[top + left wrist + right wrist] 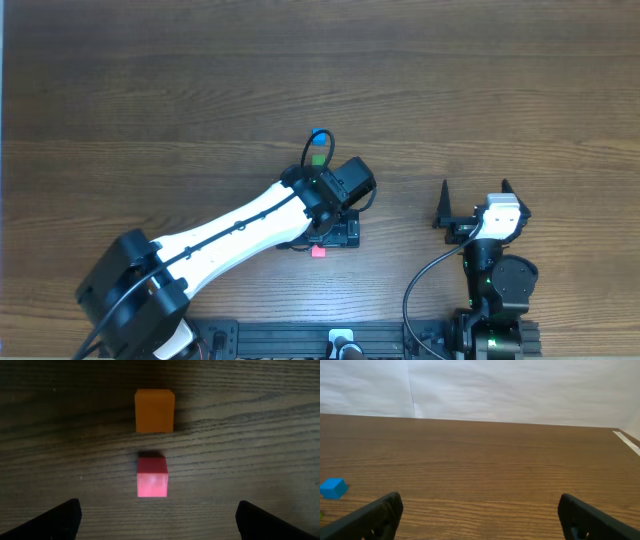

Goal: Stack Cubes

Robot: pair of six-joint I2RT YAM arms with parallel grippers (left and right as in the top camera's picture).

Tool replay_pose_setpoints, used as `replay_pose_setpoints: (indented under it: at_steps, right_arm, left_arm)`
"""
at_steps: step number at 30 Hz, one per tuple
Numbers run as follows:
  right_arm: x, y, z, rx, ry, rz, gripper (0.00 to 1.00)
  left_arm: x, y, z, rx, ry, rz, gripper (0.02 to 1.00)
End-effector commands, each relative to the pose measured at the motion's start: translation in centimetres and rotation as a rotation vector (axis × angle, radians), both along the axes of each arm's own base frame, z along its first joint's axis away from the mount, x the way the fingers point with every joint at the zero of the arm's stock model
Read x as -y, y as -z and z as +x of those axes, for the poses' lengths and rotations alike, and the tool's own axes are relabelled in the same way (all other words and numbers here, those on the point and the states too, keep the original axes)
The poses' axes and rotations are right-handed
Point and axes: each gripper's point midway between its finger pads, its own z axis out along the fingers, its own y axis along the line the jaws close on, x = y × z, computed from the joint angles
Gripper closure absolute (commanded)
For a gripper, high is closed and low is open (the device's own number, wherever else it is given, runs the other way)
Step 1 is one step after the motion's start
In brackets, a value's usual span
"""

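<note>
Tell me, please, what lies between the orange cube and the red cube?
Nothing: in the left wrist view, only bare wooden table separates the orange cube from the red cube, which stand apart.

From above, the left arm (pixel 250 225) swallows only a sliver of the red cube (pixel 318 251), with most of it poking out at the wrist's 6 o'clock. At 12 o'clock, the green cube (pixel 317 158) sits partly behind a cable (pixel 331 148). Near the blue cube (pixel 332 488), a green sliver (pixel 321 516) is chopped by the picture's edge, too little to identify. The left claw (pixel 157 510) runs off the edge too.
</note>
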Motion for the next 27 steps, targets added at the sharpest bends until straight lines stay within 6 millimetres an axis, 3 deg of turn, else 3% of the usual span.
replay_pose_setpoints:
  at_steps: [1, 9, 20, 27]
  right_arm:
    - [0.2, 0.1, 0.0, 0.002, 0.011, 0.005, 0.007]
    - [0.2, 0.1, 0.0, 0.002, 0.011, 0.006, 0.007]
    - [0.2, 0.1, 0.0, 0.002, 0.011, 0.006, 0.007]
    - [0.2, 0.1, 0.0, 0.002, 0.011, 0.006, 0.007]
  left_arm:
    - [0.1, 0.9, -0.8, -0.031, -0.036, 0.019, 0.018]
    - [-0.5, 3.3, -2.1, -0.05, -0.039, 0.028, 0.018]
    - [-0.6, 4.8, -1.9, -0.045, -0.013, 0.037, 0.027]
    - [-0.8, 6.1, -1.7, -0.047, 0.008, 0.065, 0.174]
